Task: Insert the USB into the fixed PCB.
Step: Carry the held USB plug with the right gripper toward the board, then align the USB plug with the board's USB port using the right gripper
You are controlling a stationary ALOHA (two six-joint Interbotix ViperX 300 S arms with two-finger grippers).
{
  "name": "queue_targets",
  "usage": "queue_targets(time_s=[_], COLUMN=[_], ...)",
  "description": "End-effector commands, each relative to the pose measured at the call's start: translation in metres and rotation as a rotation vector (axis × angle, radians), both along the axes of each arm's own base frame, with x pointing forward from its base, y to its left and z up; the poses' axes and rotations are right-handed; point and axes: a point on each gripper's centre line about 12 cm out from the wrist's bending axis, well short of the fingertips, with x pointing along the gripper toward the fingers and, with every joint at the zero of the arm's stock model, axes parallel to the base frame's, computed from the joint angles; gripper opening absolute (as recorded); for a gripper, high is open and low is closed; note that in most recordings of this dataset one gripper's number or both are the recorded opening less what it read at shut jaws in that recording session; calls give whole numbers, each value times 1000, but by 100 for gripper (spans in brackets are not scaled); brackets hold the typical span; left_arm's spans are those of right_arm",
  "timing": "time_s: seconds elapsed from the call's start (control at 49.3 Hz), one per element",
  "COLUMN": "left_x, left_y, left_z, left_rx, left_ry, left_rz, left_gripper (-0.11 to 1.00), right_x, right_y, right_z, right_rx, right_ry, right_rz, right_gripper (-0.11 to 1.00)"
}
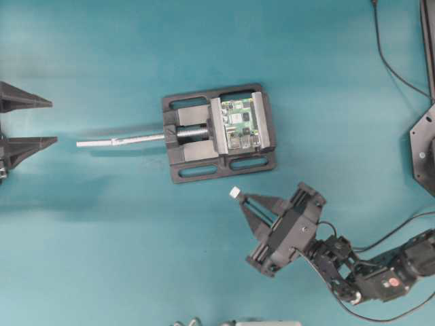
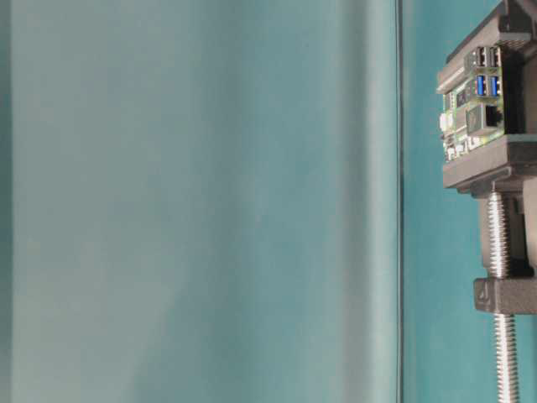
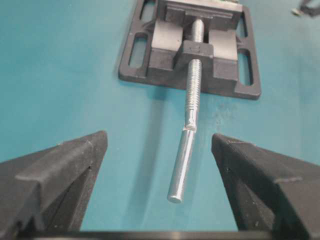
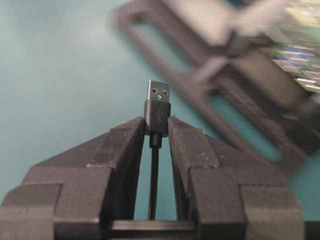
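One USB, one fixed PCB, two claws.

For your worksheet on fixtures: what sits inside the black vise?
The fixed PCB, green, is clamped between the jaws of the vise. Its underside and whatever lies beneath it are hidden.

Fixed PCB and vise motion-blurred, cropped in right wrist view.

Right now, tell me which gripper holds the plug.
The right gripper, shut on the USB plug with its metal tip sticking out; the left gripper gapes empty.
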Motion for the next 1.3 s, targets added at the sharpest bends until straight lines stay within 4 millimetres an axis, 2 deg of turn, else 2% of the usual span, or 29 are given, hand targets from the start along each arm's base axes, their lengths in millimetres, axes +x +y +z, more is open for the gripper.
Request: queue_targets(time_s=[0.0, 0.264, 0.67, 1.015, 1.279], left_x=[2, 2, 2, 2, 2], left_y=[1, 1, 1, 1, 1], left_z=[5, 5, 5, 5, 5], left_rx=[-2, -1, -2, -1, -1], left_ry=[-14, -16, -14, -16, -16], left_rz=[3, 3, 3, 3, 3], left_gripper=[100, 100, 100, 100, 100], right_x=[2, 13, 8, 14, 15], right_y=[2, 13, 11, 16, 15], right_z=[7, -9, -13, -24, -23], right_rx=[-15, -27, -80, -74, -73], right_ry=[-35, -23, -78, -166, -172], right_rz=[-76, -248, -487, -540, -544], right_gripper=[21, 21, 21, 21, 21])
